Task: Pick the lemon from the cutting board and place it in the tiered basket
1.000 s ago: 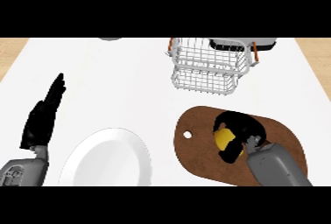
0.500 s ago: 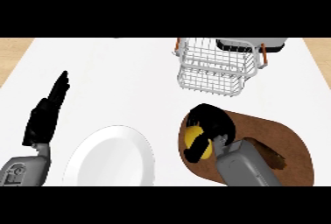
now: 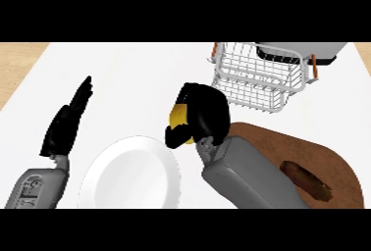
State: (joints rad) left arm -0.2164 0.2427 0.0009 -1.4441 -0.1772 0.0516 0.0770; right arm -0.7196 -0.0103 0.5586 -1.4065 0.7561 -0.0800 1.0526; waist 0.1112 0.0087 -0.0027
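Note:
My right hand (image 3: 205, 113) is curled round the yellow lemon (image 3: 178, 119), which shows only at the hand's left side. The hand hangs above the white counter, left of the brown cutting board (image 3: 319, 152) and just below and left of the white wire tiered basket (image 3: 257, 76). A brown oblong item (image 3: 307, 180) lies on the board. My left hand (image 3: 66, 122) rests open at the left, fingers straight and pointing up.
A white plate (image 3: 130, 174) lies at the front between my two forearms. A grey and white appliance (image 3: 304, 50) stands behind the basket at the back right. The wooden floor beyond the counter shows at the far left.
My right hand has lifted the lemon off the cutting board and carried it up and left toward the basket. The left hand has stayed put.

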